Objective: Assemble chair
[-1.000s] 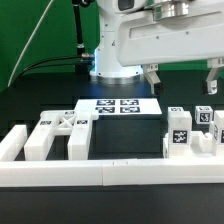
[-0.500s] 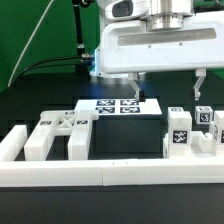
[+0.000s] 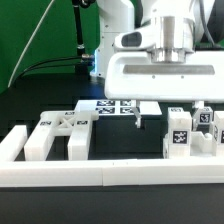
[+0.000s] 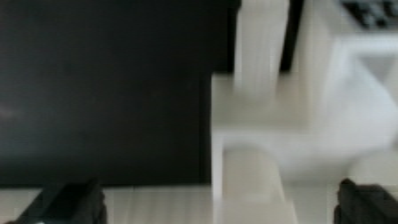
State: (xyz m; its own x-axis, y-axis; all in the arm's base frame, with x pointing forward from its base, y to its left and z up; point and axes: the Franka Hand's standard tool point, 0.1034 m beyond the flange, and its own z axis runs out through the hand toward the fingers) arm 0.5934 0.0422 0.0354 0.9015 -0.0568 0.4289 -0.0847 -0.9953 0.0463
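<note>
Hand [image 3: 168,114] in the exterior view hangs with fingers apart, empty, over the small blocks [image 3: 180,135] toward the exterior view's right of the worktop [image 3: 30,100]. In the wrist view, a white chair piece [image 4: 267,120] lies below, between its fingers [image 4: 64,205]. It is probably light, stiff, slick plastic; clamp flat opposite faces.

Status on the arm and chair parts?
Gripper open, empty. Hovers over chair blocks on exterior view's right. Marker board nearby, nothing blocking.
</note>
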